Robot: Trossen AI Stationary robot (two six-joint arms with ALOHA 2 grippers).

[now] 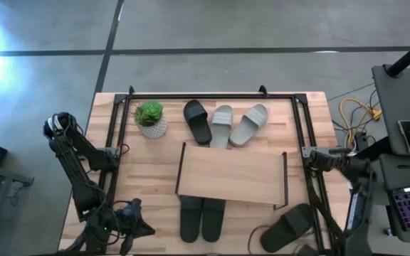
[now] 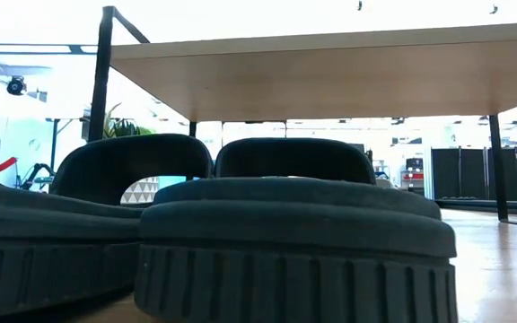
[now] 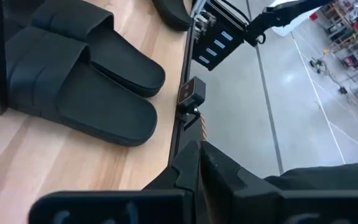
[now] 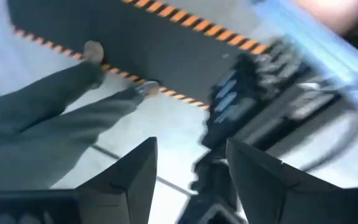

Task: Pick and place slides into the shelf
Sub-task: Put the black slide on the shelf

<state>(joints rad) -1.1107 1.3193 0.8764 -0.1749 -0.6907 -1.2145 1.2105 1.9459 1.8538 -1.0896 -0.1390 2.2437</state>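
From above we see the shelf (image 1: 231, 176) w/ two slides (image 1: 202, 217) under; only R wrist cam shows right gripper (image 4: 191, 165) spread, holding nothing, left gripper (image 3: 199, 163) shut.

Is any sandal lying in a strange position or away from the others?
Yes. One black slide lies alone and askew at the table's near right corner, apart from the neat black pair tucked under the shelf. Three more sit behind the shelf.
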